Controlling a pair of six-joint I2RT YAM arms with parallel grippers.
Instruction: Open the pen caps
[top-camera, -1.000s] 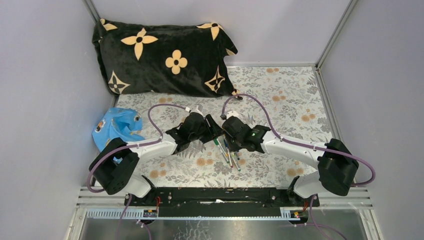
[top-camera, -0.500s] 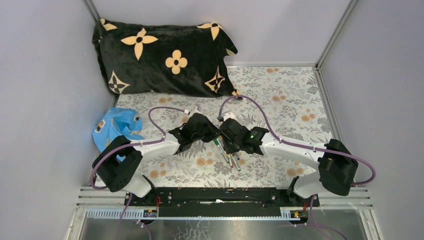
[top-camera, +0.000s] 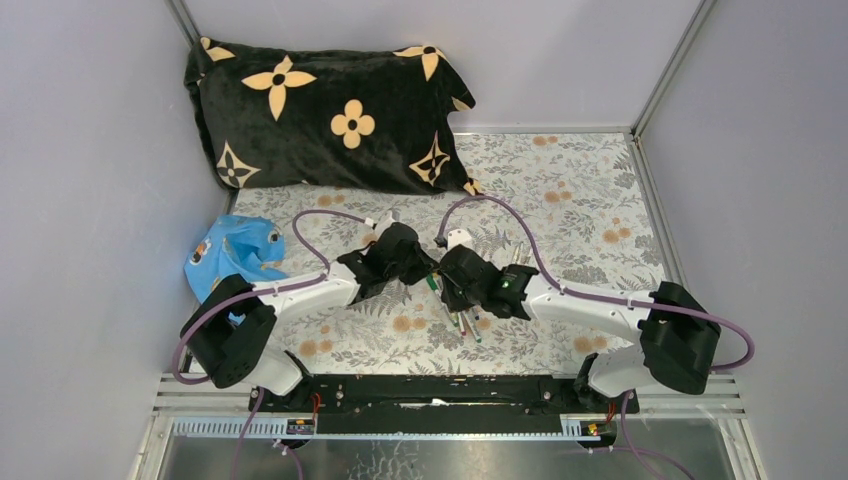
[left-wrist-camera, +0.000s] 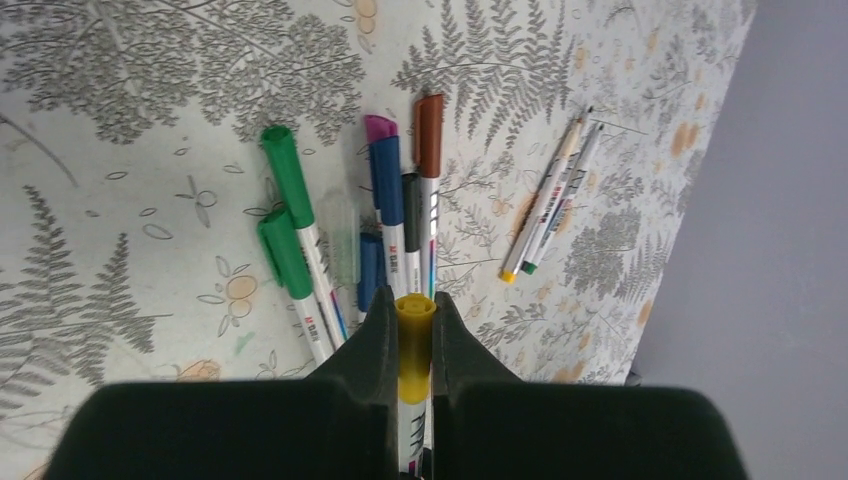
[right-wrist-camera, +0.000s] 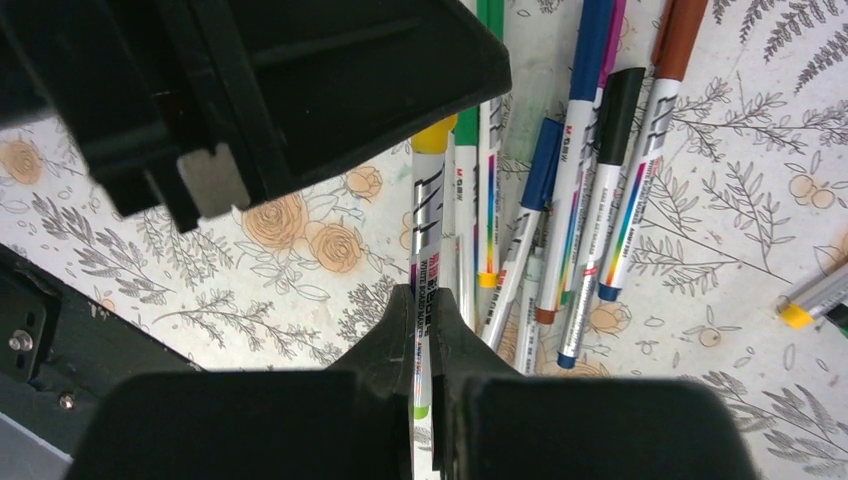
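Two hands meet over the middle of the bench, both closed on one pen. The left hand is clamped on the yellow cap, which sits between its fingertips. The right hand is clamped on the white-grey barrel of the same pen, so the pen spans the gap between them.

Beneath lies the heap of pens, barrels touching and crossing. Its green caps lie to one side, with a blue cap and a brown cap beside them. Two further pens lie apart, nearer the wall.

In the right wrist view the left hand's black body hides most of the yellow cap. A black flowered pillow lies at the back of the bench, and a blue cloth lies by the left wall.
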